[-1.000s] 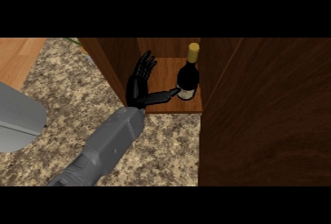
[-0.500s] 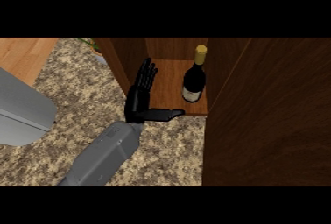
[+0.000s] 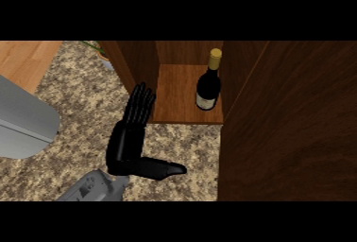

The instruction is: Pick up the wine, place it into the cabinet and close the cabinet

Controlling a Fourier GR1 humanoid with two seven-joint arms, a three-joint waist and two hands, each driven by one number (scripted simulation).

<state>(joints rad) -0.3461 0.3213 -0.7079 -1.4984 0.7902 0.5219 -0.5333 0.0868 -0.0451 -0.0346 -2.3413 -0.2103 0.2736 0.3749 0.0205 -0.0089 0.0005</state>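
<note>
Treat the wine bottle (image 3: 208, 90) as glass: rigid, fairly heavy, smooth and breakable. Grasp round the wide body, not the thin neck. Locate it upright on the cabinet shelf (image 3: 175, 101), toward the right side, cabinet door (image 3: 296, 127) not yet closed. Note the left hand (image 3: 127, 142) over the granite tabletop (image 3: 77, 94) before the shelf's left corner, apart from the bottle — fingers (image 3: 141, 101) straight, thumb splayed rightward, holding nothing.
</note>
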